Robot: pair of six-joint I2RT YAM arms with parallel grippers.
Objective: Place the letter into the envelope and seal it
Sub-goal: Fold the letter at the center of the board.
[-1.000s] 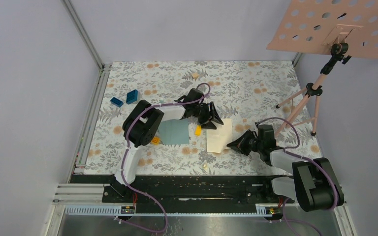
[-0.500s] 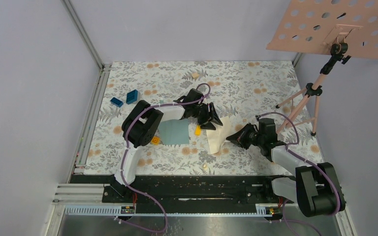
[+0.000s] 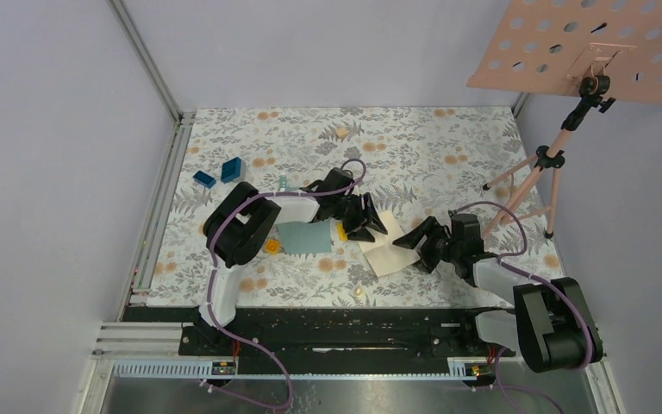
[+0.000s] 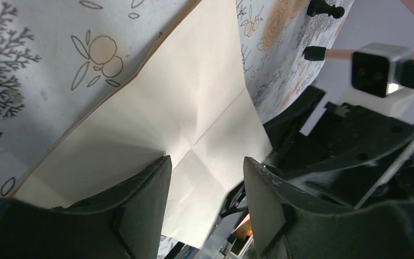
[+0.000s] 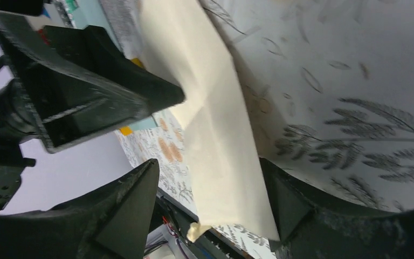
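Our left hand (image 3: pixel 369 227) and right hand (image 3: pixel 412 248) stand open at the letter (image 3: pixel 384 253), creased and with one end raised off the table (image 3: pixel 448 155) just beside the envelope (image 3: pixel 303 238); we should pinch one edge squarely before sliding it in.

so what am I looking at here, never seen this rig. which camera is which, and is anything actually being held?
Two robot arms are bolted at the near edge of a table, and each ends in a two-finger tool. The wide picture looks down from above and behind the arms. The other two pictures come from a camera on each wrist, so the dark wedges at the bottom are that tool's own fingers.

On the table lie a cream letter, a teal envelope, two blue blocks and a small yellow piece. A pink perforated board stands on a tripod at the right.

The left tool and right tool are both open and poised at the letter from opposite sides. Neither grips anything.
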